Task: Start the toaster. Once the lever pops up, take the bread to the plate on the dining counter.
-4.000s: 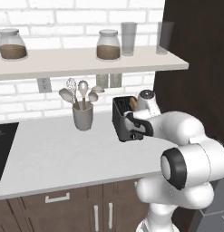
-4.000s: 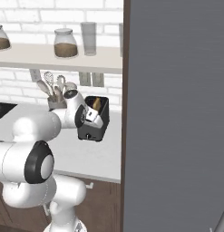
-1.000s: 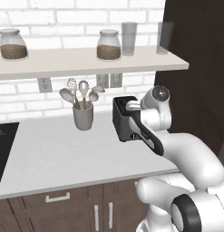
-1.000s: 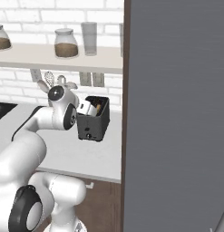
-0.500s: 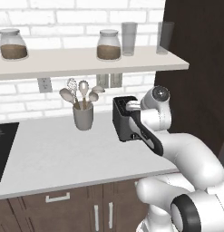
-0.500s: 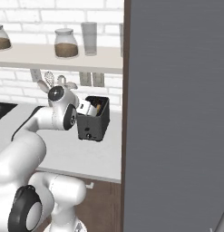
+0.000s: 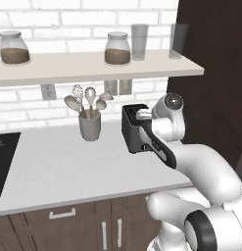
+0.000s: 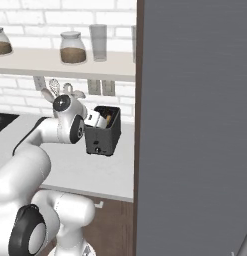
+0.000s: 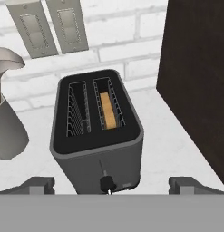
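The dark toaster (image 9: 97,140) stands on the light worktop by the wall, also seen in the left base view (image 7: 133,130) and the right base view (image 8: 102,136). A tan bread slice (image 9: 109,111) sits low in its right slot; the left slot is empty. A small dark lever (image 9: 107,183) juts from the narrow end facing me. My gripper (image 9: 114,186) hovers above and just in front of that end, open, its fingertips (image 9: 38,185) wide apart on either side of the toaster and holding nothing. The plate and the dining counter are out of view.
A grey utensil holder (image 7: 89,125) with spoons and a whisk stands left of the toaster. A tall dark cabinet wall (image 9: 195,81) rises close on its right. A shelf (image 7: 93,67) with jars and glasses hangs overhead. Wall outlets (image 9: 47,25) are behind. A black cooktop (image 7: 2,157) lies far left.
Since four seconds ago the arm has drawn back and raised the hand away from the toaster. Over the last second nothing has moved.
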You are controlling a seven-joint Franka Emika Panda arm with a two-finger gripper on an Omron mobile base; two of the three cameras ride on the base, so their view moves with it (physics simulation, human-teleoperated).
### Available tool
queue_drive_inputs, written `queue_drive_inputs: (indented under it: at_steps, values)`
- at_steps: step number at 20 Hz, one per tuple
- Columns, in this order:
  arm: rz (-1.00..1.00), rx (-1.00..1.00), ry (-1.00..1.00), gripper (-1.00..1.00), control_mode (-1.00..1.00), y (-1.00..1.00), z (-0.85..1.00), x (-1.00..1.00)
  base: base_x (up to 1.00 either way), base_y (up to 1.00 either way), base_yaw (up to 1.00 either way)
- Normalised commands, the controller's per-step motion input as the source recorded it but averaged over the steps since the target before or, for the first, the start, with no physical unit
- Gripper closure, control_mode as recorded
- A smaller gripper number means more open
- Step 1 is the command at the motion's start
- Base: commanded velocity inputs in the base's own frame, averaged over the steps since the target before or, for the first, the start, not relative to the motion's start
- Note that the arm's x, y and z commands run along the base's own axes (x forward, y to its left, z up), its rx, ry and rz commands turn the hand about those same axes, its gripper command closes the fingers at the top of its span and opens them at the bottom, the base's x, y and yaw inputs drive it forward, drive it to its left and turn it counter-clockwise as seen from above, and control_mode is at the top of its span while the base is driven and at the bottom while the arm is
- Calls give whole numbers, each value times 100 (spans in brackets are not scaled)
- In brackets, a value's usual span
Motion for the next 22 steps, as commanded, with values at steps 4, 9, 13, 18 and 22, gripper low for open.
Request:
queue_drive_inputs:
  at_steps: [4, 9, 13, 18, 22]
  values:
    - [0, 0, 0, -100, -100, 0, 0, 0, 0, 0, 0]
    - [0, 0, 0, -100, -100, 0, 0, 0, 0, 0, 0]
    - [0, 0, 0, -100, -100, 0, 0, 0, 0, 0, 0]
    - [0, 0, 0, -100, -100, 0, 0, 0, 0, 0, 0]
    - [0, 0, 0, -100, -100, 0, 0, 0, 0, 0, 0]
